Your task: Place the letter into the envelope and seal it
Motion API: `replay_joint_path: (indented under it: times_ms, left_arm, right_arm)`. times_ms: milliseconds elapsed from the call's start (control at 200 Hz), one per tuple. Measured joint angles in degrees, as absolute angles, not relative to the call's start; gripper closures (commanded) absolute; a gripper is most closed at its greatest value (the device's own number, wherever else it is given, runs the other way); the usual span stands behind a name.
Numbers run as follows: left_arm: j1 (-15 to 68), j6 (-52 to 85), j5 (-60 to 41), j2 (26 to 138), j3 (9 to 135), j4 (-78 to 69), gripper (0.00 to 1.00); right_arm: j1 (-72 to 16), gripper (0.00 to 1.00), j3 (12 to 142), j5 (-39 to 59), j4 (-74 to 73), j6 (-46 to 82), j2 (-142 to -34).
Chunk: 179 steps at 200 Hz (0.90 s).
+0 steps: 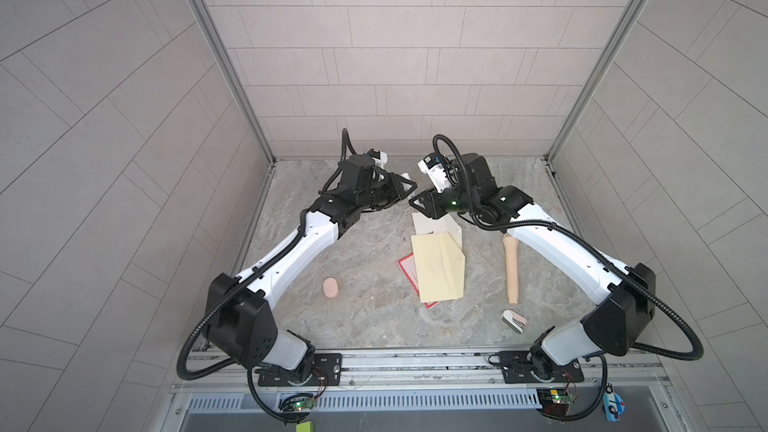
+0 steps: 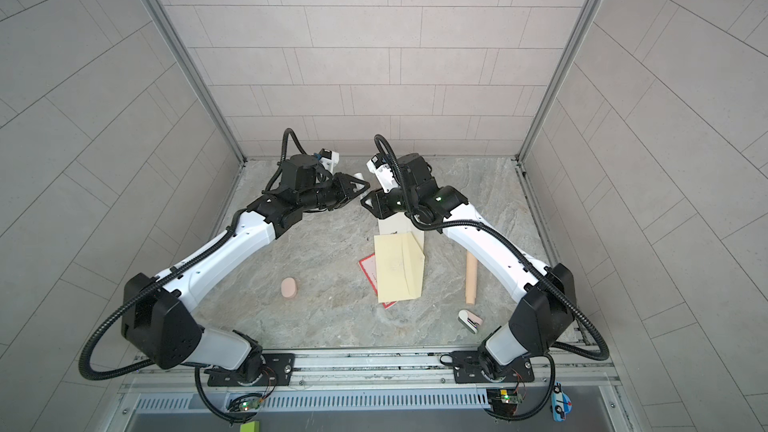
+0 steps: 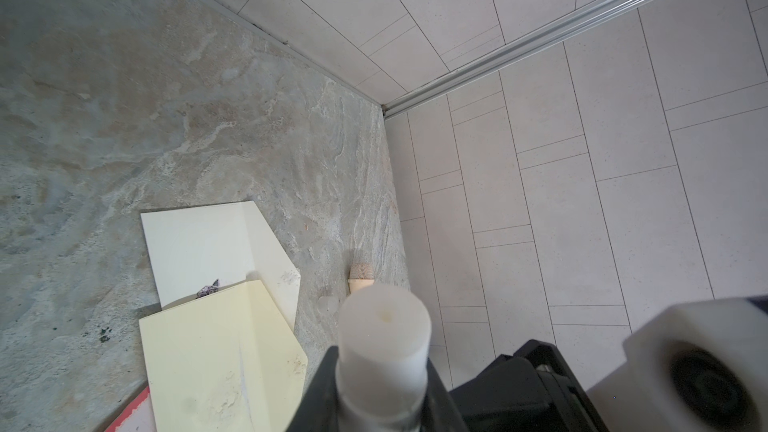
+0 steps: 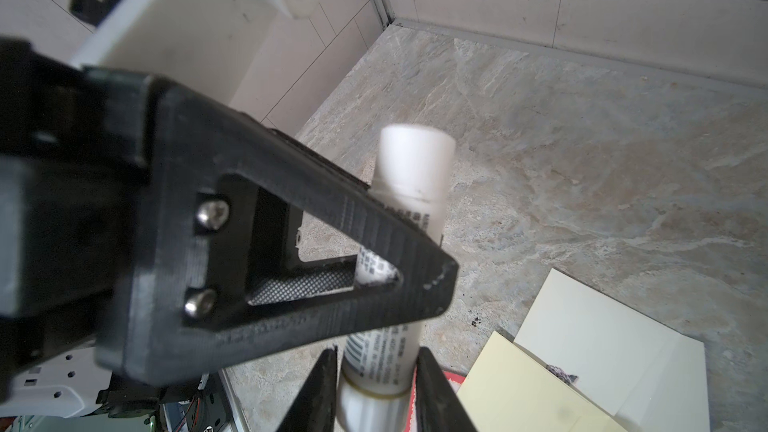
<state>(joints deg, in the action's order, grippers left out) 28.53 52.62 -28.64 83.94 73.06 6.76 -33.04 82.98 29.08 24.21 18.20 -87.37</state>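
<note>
— The left claw (image 1: 407, 184): what has it got?
— It is nipped partway in on a white cylindrical glue stick (image 4: 411, 176) near the capped end. In the right wrist view one of its black triangular fingers (image 4: 332, 251) lies across the tube.
— And the right claw (image 4: 376, 371)?
— Its two black fingers press on either side of the same tube at the other end. Both claws pinch the one stick, held up off the grey marbled stone-look table (image 1: 353, 243).
— How are the arms posed?
— In both top views each arm reaches forward from the near rail with its elbow out. The forearms turn inward, so the wrists meet tip to tip over the back middle of the table.
— Any writing?
— The tube's label has black print and a barcode, too blurred to read. The off-white cream paper envelope (image 3: 199, 247) carries a small dark mark that I can't read either.
— Where is that envelope?
— It lies flat on the table just in front of the claws. Its near part is under a pale yellow sheet of paper (image 3: 208, 363), which in turn overlaps a red-edged white card (image 1: 407, 270).
</note>
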Motion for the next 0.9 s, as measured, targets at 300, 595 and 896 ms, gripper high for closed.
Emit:
replay_joint_path:
  times_ms: [300,595,896]
  left_arm:
    - [28.77,52.69,-29.3,83.94,73.06,5.1,1.0]
    - [28.75,48.4,-31.97,83.88,73.01,3.7,1.0]
    - [26.96,43.05,-48.88,77.3,60.1,-18.81,1.0]
  right_arm:
    - [-33.01,0.87,82.98,29.63,24.08,19.2,-88.71]
    - [-27.53,1.0,77.78,45.28,16.36,24.25,-87.72]
    - [-24.71,1.0,77.21,68.01,16.82,23.38,-86.61]
